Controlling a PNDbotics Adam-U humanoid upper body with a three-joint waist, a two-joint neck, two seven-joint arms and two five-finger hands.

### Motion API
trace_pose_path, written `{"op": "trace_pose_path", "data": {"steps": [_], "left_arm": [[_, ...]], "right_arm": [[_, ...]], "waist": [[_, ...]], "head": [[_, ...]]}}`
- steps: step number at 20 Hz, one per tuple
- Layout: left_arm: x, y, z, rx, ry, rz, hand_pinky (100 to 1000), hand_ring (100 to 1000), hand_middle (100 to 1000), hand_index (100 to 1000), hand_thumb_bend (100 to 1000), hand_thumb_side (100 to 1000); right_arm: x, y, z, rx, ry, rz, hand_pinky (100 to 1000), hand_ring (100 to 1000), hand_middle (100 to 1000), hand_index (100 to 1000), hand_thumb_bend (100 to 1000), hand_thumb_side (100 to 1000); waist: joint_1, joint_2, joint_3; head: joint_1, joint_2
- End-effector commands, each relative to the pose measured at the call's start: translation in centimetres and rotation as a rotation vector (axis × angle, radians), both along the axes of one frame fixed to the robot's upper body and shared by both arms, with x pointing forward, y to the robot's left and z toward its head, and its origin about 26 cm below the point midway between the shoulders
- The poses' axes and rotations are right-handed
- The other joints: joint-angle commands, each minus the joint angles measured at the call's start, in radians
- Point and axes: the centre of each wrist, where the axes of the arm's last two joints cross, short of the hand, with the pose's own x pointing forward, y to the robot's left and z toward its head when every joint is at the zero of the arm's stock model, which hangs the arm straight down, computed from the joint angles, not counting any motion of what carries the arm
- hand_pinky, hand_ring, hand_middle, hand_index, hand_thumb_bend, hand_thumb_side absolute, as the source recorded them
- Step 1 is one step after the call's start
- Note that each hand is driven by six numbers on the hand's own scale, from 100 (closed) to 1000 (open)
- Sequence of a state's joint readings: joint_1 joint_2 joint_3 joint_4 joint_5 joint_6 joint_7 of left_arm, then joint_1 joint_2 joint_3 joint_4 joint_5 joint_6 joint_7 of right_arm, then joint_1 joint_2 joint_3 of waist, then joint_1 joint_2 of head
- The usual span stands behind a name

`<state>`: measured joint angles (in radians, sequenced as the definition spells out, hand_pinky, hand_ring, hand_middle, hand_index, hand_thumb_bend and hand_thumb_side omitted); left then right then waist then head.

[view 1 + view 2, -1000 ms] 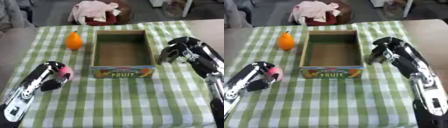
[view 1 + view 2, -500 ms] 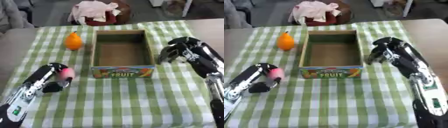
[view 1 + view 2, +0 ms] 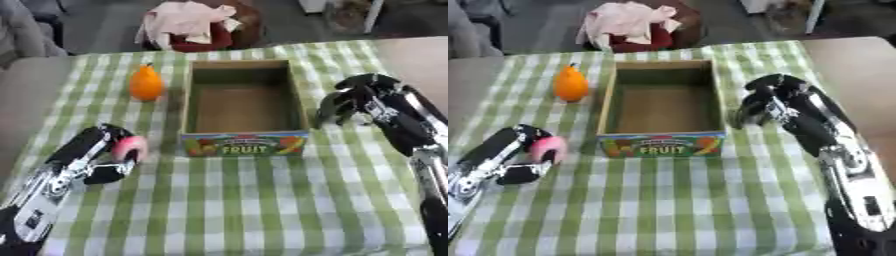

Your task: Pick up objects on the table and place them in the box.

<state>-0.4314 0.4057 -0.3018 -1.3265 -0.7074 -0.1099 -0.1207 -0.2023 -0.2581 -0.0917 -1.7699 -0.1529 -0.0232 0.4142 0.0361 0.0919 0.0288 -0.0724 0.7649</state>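
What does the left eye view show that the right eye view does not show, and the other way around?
Only the left eye view: more bare table to the left of the green checked cloth, and less of the right arm.
Only the right eye view: more of the right arm, with more bare table beyond the cloth's right edge.
Both: the empty fruit box, the orange pear-shaped fruit to its left, the left hand curled on a pink object, the right hand curled beside the box's right wall, holding nothing visible, and a pale cloth heap beyond the table.
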Motion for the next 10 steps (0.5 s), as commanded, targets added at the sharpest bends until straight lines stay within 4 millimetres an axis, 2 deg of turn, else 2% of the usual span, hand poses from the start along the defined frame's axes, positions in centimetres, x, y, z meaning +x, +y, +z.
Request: {"op": "trace_pose_path", "data": {"steps": [1, 5, 10], "left_arm": [[0.3, 1.1, 1.9, -0.022, -0.081, 0.026, 478, 436, 394, 681, 100, 295], [0.3, 1.3, 4.1, -0.052, -0.149, 0.026, 475, 432, 388, 676, 100, 299], [0.5, 1.2, 7.8, -0.078, -0.229, -0.005, 479, 432, 387, 676, 100, 304]], "right_arm": [[0.1, -0.1, 0.6, -0.009, -0.016, 0.0, 579, 641, 677, 699, 213, 465], [0.0, -0.1, 0.6, -0.009, -0.016, -0.001, 579, 641, 676, 699, 213, 465], [0.1, -0.1, 0.6, -0.01, -0.016, 0.0, 579, 641, 676, 699, 209, 465]], "waist": [[0.0, -0.012, 0.0], [0.001, -0.012, 0.002], [0.0, -0.013, 0.003]], "head": [[-0.002, 0.005], [-0.002, 0.005], [-0.003, 0.005]]}}
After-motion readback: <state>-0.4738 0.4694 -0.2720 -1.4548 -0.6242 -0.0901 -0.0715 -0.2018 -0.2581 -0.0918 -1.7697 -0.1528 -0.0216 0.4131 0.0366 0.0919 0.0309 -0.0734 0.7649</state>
